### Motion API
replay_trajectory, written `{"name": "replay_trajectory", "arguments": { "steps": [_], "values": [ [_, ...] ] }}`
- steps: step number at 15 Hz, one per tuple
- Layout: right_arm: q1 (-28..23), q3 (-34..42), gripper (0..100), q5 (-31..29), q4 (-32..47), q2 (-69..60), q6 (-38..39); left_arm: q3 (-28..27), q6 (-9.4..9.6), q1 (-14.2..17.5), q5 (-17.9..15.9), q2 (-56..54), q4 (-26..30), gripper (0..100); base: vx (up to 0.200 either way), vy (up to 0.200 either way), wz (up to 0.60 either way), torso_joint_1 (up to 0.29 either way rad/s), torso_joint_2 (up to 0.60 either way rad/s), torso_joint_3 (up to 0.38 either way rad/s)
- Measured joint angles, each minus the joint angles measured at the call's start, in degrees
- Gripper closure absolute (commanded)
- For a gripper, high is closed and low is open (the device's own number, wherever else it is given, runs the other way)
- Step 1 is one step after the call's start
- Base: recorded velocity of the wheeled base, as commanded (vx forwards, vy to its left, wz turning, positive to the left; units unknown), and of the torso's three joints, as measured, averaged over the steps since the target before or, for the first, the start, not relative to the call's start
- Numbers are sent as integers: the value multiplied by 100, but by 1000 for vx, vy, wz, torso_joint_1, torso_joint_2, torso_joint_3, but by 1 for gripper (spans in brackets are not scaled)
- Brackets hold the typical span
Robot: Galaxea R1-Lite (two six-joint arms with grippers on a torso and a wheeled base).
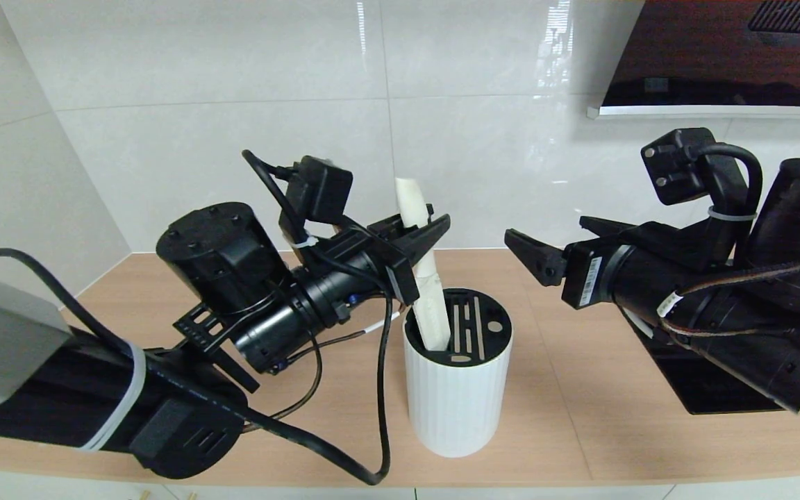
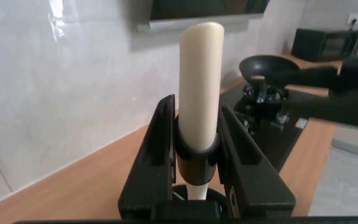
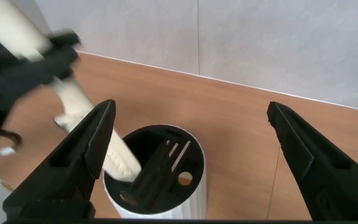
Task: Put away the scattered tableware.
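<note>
The left gripper [image 1: 435, 223], just left of centre in the head view, is clamped on a cream-coloured utensil [image 1: 407, 198], its two black fingers pressed against either side of the shaft. The utensil stands nearly upright, leaning a little to the upper left, and its rounded top sticks up above the fingers. Its lower end goes down into the wide opening of a white ribbed holder [image 1: 455, 396], on the left side of that holder's black slotted top [image 1: 473, 326]. I can't see how deep it reaches inside.

The holder stands on a light wooden counter [image 1: 580, 423] at the lower centre of the head view. Over on the right the right gripper [image 1: 553, 243] hangs above the counter with its fingers spread wide and nothing between them, close to the holder but not touching it. Behind it, at the lower right, a black cooktop [image 1: 685, 392] is set into the counter, and a dark range hood [image 1: 719, 55] sits in the upper right corner against the white tiled wall [image 1: 198, 90].
</note>
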Motion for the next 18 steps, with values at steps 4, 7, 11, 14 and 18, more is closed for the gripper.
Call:
{"name": "replay_trajectory", "arguments": {
  "steps": [4, 7, 11, 14, 18],
  "values": [
    [-4, 7, 0, -2, 0, 20, 0, 23, 6, -11, 63, 293, -66, 100, 0, 0, 0, 0, 0, 0],
    [-2, 7, 0, -5, 0, 28, 0, 34, 2, -11, 79, 438, -77, 100, 0, 0, 0, 0, 0, 0],
    [-2, 10, 0, -5, 0, 41, 0, 100, 0, -55, 84, 599, -83, 100, 0, 0, 0, 0, 0, 0],
    [0, 10, 0, -5, 0, 55, 0, 117, -2, -91, 90, 758, -301, 100, 0, 0, 0, 0, 0, 0],
    [-2, 10, 0, -52, 1, 61, 0, 185, -9, -204, 187, 891, -389, 100, 0, 0, 0, 0, 0, 0]
  ]
}}
